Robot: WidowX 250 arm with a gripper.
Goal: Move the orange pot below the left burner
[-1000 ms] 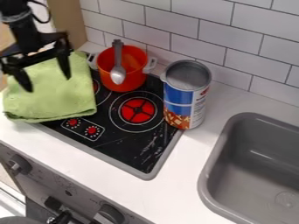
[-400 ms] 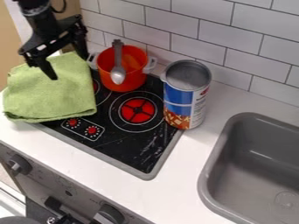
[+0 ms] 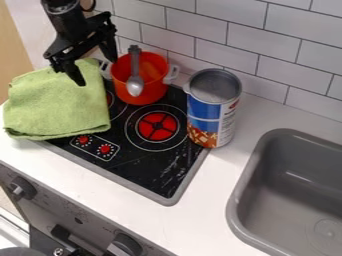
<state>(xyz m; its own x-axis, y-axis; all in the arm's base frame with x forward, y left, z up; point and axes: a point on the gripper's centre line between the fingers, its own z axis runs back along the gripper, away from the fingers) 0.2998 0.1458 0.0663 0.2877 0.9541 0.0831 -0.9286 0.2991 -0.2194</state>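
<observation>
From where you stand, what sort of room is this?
Probably a play kitchen: there's a stovetop with red burners, a grey sink set in the counter, and an orange pot.

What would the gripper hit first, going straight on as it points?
Likely the green cloth, beside the orange pot; depth is unclear, so the pot's nearer handle could come first.

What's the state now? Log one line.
orange pot: rear of stove, spoon across it | end effector: open, empty, near pot | green cloth: on stove | move: not done

Close camera above counter (image 3: 212,192), slanting down toward tiled wall (image 3: 287,50).
</observation>
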